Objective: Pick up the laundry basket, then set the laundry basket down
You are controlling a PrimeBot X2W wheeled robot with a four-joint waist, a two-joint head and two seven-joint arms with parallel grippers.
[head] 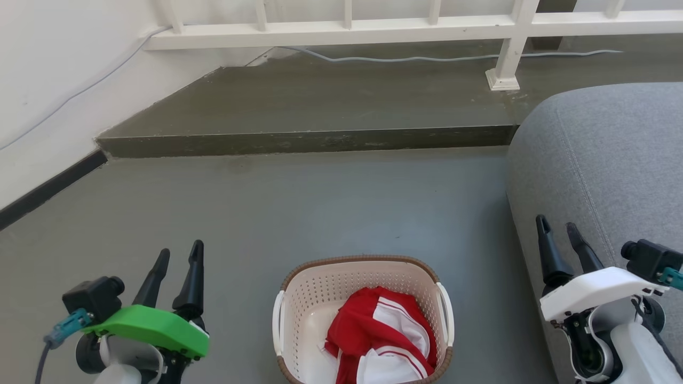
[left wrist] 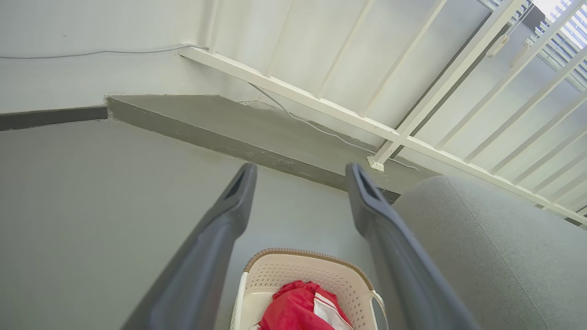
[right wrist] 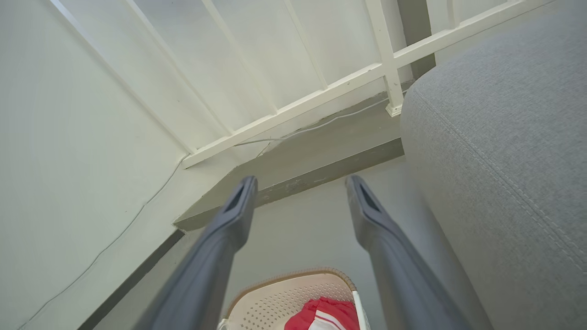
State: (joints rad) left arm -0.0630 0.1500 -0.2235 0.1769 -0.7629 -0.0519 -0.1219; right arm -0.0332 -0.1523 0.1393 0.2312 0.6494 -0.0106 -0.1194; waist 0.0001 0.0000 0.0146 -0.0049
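Left gripper, green cover, sits nearest at lower left. Its fingers are spread with a clear gap and hold nothing. Right gripper, white cover, is at lower right, also spread and empty, hanging over the edge of the grey sofa.

The laundry basket stands on the floor between the two grippers, touched by neither. Its near end is cut off by the head view's bottom edge. A red-and-white garment lies loose inside. My read: this is the reach, no grasp yet.

To do it well:
- Go two-handed, left gripper to the left handle, right gripper to the right handle.
- Drop and come inward together so the basket doesn't get shoved sideways.
- Watch your right side. The sofa is close to that handle, so room looks tight, and I'd come from above rather than from the side.
- Get a finger on each side of the handle loop before you close. The handles are thin and the plastic will likely flex.
- Lift level so the garment stays in.

Further off are the dark step, then the white railing with a cable behind it. All are well apart from the basket.
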